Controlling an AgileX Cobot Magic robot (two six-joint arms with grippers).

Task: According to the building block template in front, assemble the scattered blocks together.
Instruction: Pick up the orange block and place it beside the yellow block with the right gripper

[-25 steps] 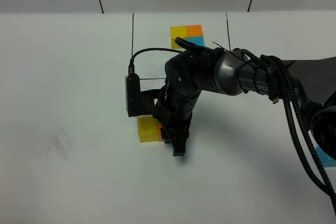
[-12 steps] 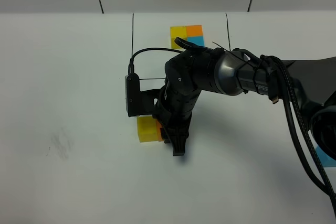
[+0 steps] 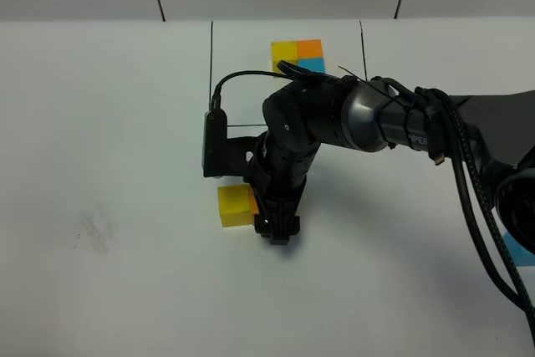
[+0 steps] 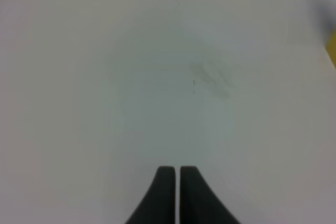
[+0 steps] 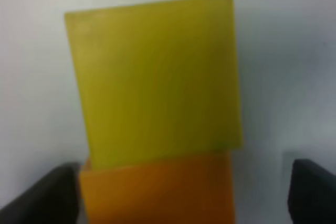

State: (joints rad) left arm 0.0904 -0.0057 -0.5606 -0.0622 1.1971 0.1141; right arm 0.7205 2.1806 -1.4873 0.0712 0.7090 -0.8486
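High view overlooks table [image 3: 100, 123]; right wrist close on yellow cube [image 5: 157, 77], shared.

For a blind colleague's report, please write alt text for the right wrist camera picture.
A yellow cube fills most of the picture, with an orange cube flush against one side. The right gripper is open, its dark fingers standing either side of the orange cube, over a white table.
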